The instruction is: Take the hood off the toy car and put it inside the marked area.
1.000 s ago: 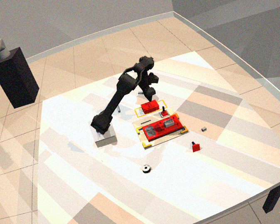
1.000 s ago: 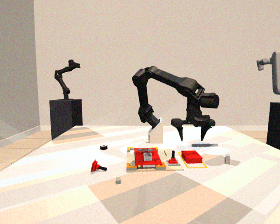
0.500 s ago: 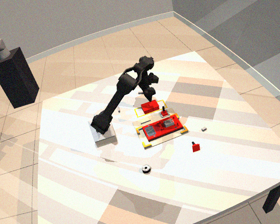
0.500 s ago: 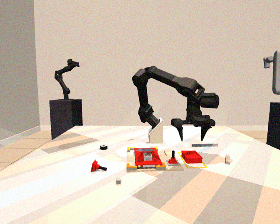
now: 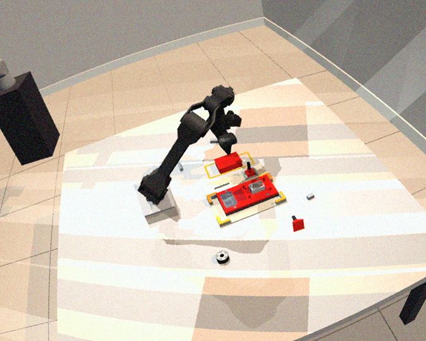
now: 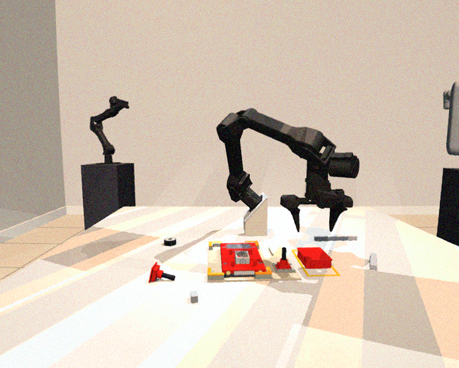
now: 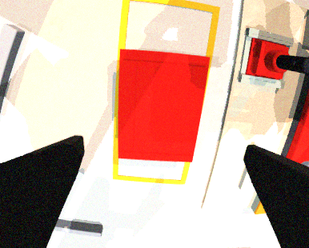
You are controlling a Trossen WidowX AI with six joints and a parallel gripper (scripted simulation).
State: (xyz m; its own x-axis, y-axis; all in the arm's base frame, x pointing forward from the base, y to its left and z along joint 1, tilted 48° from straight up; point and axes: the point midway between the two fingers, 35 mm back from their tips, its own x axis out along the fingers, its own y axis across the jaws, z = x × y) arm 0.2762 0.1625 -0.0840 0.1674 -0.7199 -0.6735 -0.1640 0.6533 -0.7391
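Your flat red rectangular hood (image 7: 161, 105) lies on the bench inside the yellow-outlined marked area (image 7: 130, 90), apart from the red toy car (image 6: 241, 257). The black jaws hang above it wide open, holding nothing; hold them there, clear of everything
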